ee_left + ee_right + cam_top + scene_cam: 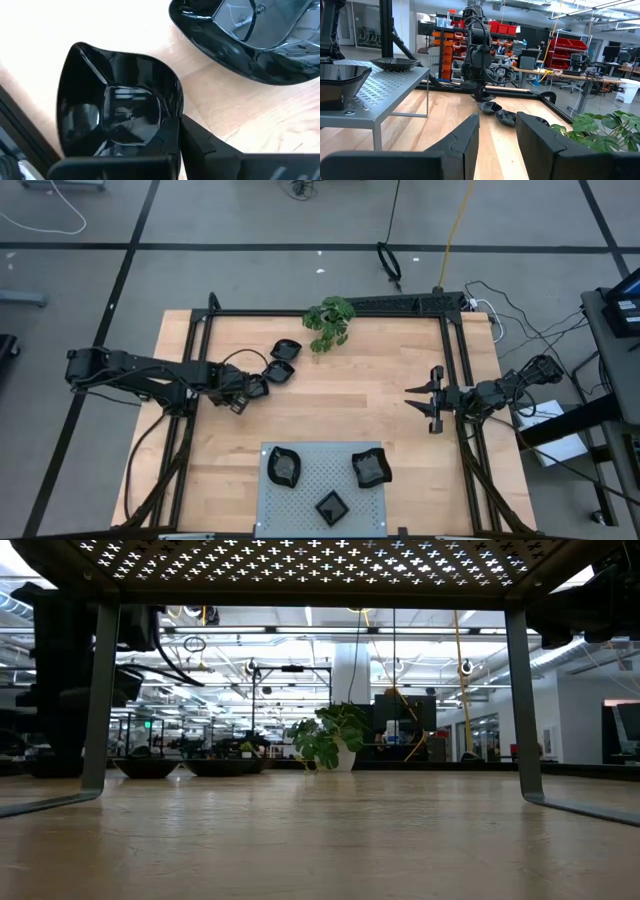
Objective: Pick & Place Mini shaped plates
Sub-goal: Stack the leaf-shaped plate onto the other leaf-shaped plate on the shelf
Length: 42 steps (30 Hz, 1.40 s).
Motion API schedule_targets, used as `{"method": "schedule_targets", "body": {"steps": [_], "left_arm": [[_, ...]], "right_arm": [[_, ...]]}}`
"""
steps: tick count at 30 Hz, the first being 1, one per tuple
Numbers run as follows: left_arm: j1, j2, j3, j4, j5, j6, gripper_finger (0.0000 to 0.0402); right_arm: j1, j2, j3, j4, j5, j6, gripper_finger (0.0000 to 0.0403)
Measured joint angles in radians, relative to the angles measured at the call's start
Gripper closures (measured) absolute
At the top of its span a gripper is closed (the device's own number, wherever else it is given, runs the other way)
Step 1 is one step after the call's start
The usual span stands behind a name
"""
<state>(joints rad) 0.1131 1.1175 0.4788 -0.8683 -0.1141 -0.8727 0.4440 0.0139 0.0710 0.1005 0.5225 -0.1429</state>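
Crowding the gripped plate point(117, 117), another plate point(250, 40) sits beside.

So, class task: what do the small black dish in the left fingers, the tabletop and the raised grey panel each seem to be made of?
Black dish: probably glossy plastic or glazed ceramic, since it mirrors the ceiling lights sharply.
Tabletop: light wood, planks with visible grain, matte.
Raised grey panel: likely painted or bare sheet metal, thin and evenly punched with holes.
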Motion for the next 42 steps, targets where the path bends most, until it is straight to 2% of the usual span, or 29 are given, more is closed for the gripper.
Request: {"method": "schedule_targets", "body": {"steps": [5,9,17,23,33,37,39,42], "left_arm": [[0.0,0.0,0.039,-0.003,0.017,0.014,0.038],[0.0,0.0,0.106,-0.004,0.016,0.059,0.0392],[-0.004,0.0,0.316,-0.089,0.001,0.186,0.0385],[-0.031,0.0,0.471,-0.153,-0.025,0.273,0.0394],[-0.173,0.0,0.765,-0.072,0.005,0.528,0.0393],[-0.264,0.0,0.826,0.021,0.028,0.583,0.0389],[-0.311,0.0,0.828,0.058,0.031,0.558,0.0396],[-0.369,0.007,0.825,0.07,0.02,0.409,0.0394]], "right_arm": [[0.0,0.0,0.0,0.0,0.0,0.0,0.0284],[0.0,0.0,0.0,0.0,0.0,0.0,0.0284],[0.0,0.0,0.0,0.0,0.0,0.0,0.0284],[0.0,0.0,0.0,0.0,0.0,0.0,0.0284],[0.0,0.0,0.0,0.0,0.0,0.0,0.0284],[0.0,0.0,0.0,0.0,0.0,0.0,0.0284],[0.0,0.0,0.0,0.0,0.0,0.0,0.0284],[0.0,0.0,0.0,0.0,0.0,0.0,0.0284]]}}
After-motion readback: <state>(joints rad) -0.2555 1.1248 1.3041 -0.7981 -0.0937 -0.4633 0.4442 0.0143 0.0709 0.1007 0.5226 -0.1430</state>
